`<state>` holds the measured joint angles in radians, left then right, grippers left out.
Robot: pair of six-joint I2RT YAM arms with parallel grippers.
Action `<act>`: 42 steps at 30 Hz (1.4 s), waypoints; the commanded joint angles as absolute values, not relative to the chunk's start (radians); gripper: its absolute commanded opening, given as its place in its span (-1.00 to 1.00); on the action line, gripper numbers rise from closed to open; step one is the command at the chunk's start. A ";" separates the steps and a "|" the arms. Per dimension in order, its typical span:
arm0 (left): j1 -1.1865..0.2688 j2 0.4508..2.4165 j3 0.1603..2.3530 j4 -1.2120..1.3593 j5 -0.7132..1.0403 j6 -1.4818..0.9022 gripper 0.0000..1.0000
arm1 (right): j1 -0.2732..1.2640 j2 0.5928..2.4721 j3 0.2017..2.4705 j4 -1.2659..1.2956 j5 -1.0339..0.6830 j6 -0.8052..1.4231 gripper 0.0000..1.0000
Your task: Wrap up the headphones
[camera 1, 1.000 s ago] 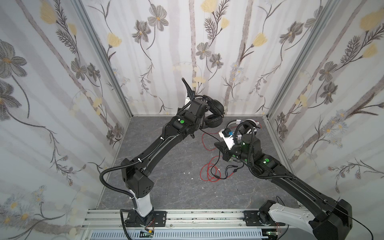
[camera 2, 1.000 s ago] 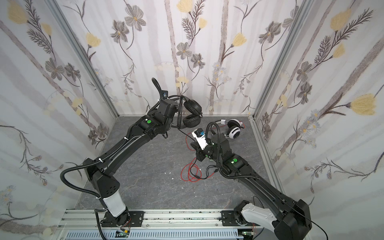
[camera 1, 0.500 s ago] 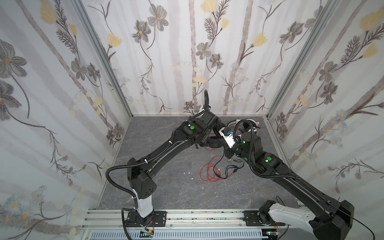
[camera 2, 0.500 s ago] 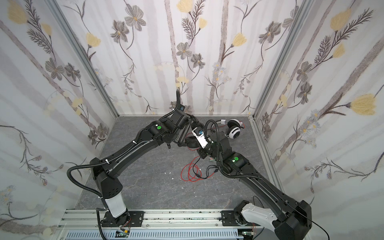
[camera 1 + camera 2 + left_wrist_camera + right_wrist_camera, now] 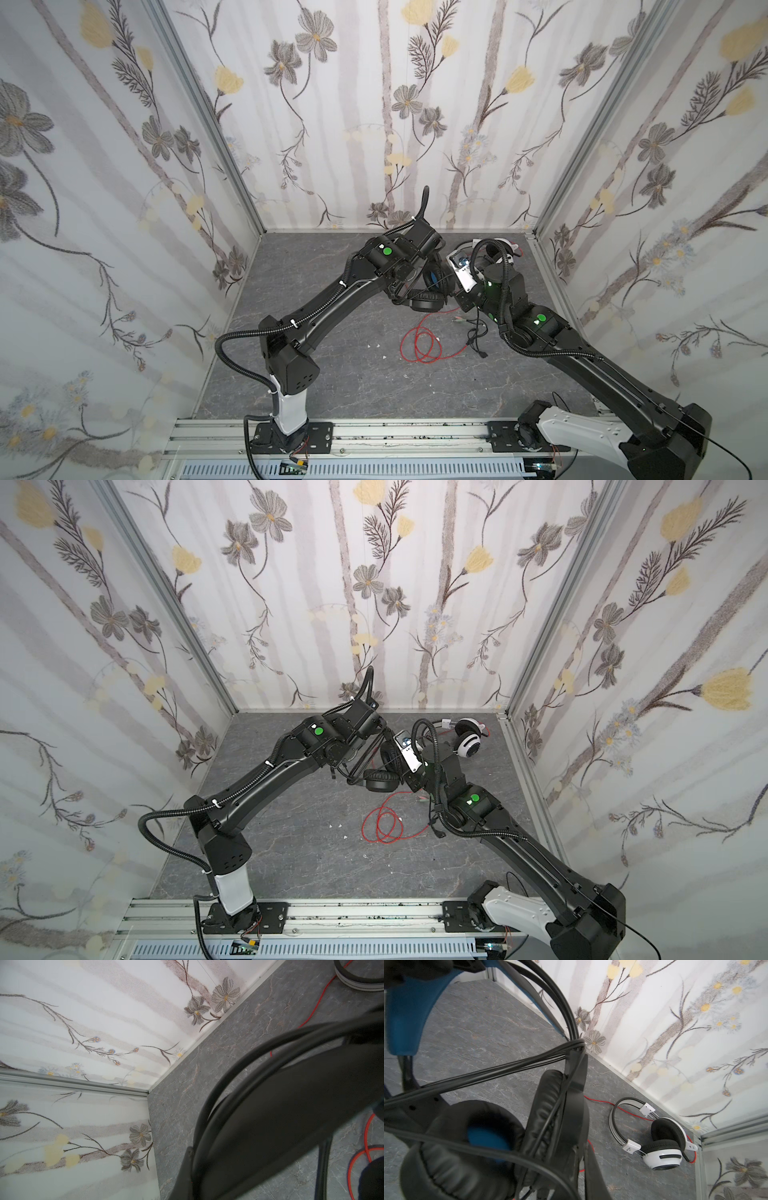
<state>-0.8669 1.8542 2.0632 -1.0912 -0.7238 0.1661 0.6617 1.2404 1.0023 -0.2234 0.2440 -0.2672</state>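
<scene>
The black headphones (image 5: 428,297) with a blue inner headband (image 5: 402,1014) hang between my two arms at the back of the floor. My left gripper (image 5: 197,1172) is shut on their black headband (image 5: 280,1105). Several strands of black cable (image 5: 500,1070) stretch taut across the earcups (image 5: 467,1147). My right gripper (image 5: 579,1172) sits right at the earcups, its jaws nearly together with black cable running in. The cable's loose end (image 5: 473,336) lies on the floor. The white headphones (image 5: 662,1155) lie in the back right corner. Their red cable (image 5: 419,345) is looped on the floor.
Flowered walls (image 5: 374,124) close the back and both sides. A metal rail (image 5: 374,432) runs along the front. The white headphones (image 5: 467,742) sit close to the right wall. A few small white bits (image 5: 378,345) lie mid-floor.
My left arm has swung the black headphones from up near the back wall down and to the right, against the right gripper. The right arm has moved to the right and turned its gripper.
</scene>
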 commanded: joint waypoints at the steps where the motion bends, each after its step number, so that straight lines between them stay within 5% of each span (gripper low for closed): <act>1: -0.865 1.865 2.102 -1.182 -0.647 0.212 -1.00 | 0.661 1.225 1.004 -0.184 0.360 -0.281 -0.80; 19: -0.903 1.772 2.046 -1.187 -0.366 0.280 -1.00 | 0.634 1.242 1.028 -0.135 0.431 -0.259 -0.72; 30: -0.944 1.712 2.031 -1.188 -0.318 0.219 -1.00 | 0.437 1.230 0.994 -0.146 0.241 -0.081 -0.77; 42: -0.969 1.731 2.265 -1.190 -0.206 0.153 -1.00 | 0.367 1.214 0.958 -0.121 0.097 -0.023 -0.81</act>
<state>-0.9680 1.7294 2.2139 -1.2026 -0.2699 0.1833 0.3763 1.2243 0.9642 -0.1730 0.1394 -0.0563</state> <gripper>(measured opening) 0.059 0.089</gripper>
